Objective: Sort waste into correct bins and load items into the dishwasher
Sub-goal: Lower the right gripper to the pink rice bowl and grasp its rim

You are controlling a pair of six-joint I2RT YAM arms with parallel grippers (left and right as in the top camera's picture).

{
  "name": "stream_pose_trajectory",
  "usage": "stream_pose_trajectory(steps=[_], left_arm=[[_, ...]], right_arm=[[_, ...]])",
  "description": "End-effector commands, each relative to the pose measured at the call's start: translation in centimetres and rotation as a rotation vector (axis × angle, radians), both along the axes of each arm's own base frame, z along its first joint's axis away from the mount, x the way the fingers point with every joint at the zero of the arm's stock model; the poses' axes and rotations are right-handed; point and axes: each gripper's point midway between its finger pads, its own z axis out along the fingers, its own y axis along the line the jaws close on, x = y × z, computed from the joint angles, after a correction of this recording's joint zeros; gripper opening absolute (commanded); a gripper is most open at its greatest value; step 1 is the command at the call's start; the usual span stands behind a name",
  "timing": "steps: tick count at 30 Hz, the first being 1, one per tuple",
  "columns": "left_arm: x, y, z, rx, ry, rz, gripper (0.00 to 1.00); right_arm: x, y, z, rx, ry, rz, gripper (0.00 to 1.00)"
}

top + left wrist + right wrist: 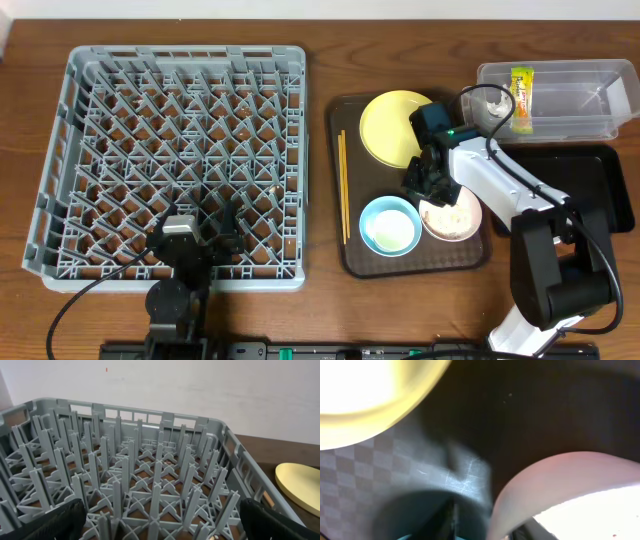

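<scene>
A: Obs. Right gripper point(428, 182) is low over the brown serving tray point(372, 182), at the far-left rim of the white bowl point(456, 218), between it and the yellow plate point(390, 125). I judge the step is taking that bowl by its rim.

B: Is it holding anything?

A: I can't tell. From overhead its body hides the fingertips, and its own camera is a blur.

B: And the left one?

A: Left gripper point(160, 527) hangs over the near edge of the grey dish rack point(70, 150), fingers spread wide, holding nothing.

B: How should the grip be done?

A: One finger inside the rim and one outside, square to the wall. Lift straight up, since the light blue bowl point(390, 226) sits just beside it. There is something pale in the white bowl, too small to name. If it's scraps, keep the bowl level.

B: What does each view add?

A: Overhead gives the layout. The chopsticks point(343, 185) lie along the tray's left side, the snack wrapper point(521, 98) is in the clear tub point(590, 105), and the black tray point(600, 185) is below it. The right wrist view shows only the bowl's rim curving in close and the plate's edge. The left wrist view shows bare rack pegs with nothing loaded.
</scene>
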Motion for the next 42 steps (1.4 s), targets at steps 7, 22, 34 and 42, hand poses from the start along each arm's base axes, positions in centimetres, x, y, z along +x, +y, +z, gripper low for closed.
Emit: stream_pose_trajectory(steps=[7,22,34,42], left_arm=[[-0.1,0.7,-1.8,0.021,0.057,0.036,0.98],[-0.1,0.7,-1.8,0.021,0.057,0.036,0.98],[-0.1,0.7,-1.8,0.021,0.057,0.036,0.98],[-0.1,0.7,-1.8,0.021,0.057,0.036,0.98]], right_arm=[[-0.1,-0.1,-0.5,-0.013,0.01,-0.007,0.01],[-0.9,-0.3,-0.3,0.007,0.05,-0.015,0.01],[1.0,0.9,3.3,0.055,0.001,0.073,0.01],[3.3,1.5,7.9,0.064,-0.061,0.15,0.01]])
